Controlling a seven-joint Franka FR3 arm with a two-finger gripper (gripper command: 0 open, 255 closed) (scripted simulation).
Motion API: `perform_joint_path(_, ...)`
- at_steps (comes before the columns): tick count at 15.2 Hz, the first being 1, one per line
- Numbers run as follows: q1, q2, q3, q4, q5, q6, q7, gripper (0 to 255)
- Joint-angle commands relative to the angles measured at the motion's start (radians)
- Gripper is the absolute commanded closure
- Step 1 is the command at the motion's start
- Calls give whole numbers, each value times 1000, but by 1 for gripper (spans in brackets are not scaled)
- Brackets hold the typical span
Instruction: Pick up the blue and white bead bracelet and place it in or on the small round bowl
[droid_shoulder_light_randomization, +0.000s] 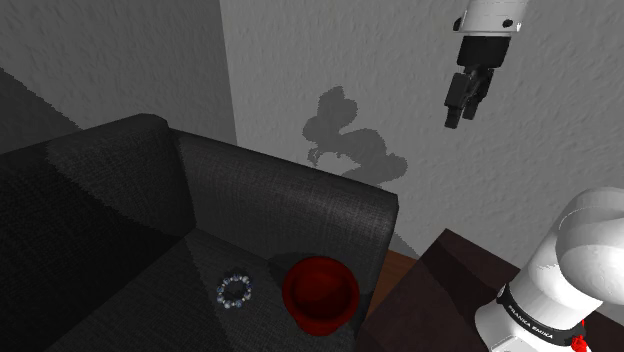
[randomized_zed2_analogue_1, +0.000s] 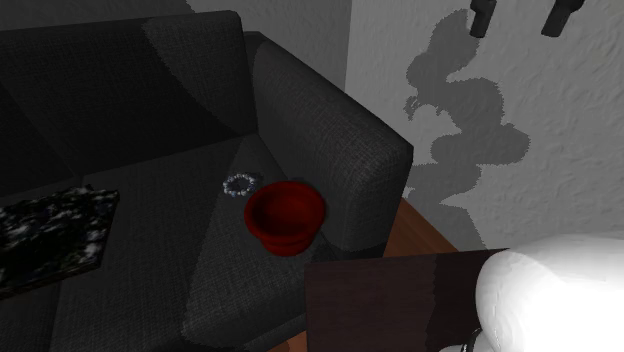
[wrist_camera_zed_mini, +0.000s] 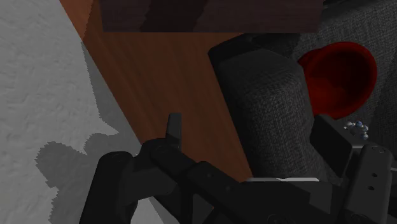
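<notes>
Dark grey fabric sofa (droid_shoulder_light_randomization: 290, 200) held both items on its seat. All-black two-finger gripper (droid_shoulder_light_randomization: 461, 112) hung high above, fingers spread apart, nothing betw. them. Small round red bowl (droid_shoulder_light_randomization: 320, 293) sat near the seat's end; blue & white bead bracelet (droid_shoulder_light_randomization: 235, 292) lay just beside it, apart.

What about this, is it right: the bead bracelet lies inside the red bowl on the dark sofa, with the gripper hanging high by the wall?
Not quite. The shoulder view shows the bracelet lying on the sofa seat beside the red bowl, not inside it. The gripper does hang high by the wall.
</notes>
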Motion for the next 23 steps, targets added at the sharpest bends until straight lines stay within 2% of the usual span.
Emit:
perform_joint_path(1,0,0,0,0,0,0,0,0)
perform_joint_path(12,60,193,170,-108,107,290,190,0)
perform_joint_path(18,84,365,260,-98,135,449,292,0)
perform_joint_path(23,98,537,330,-52,128,569,384,0)
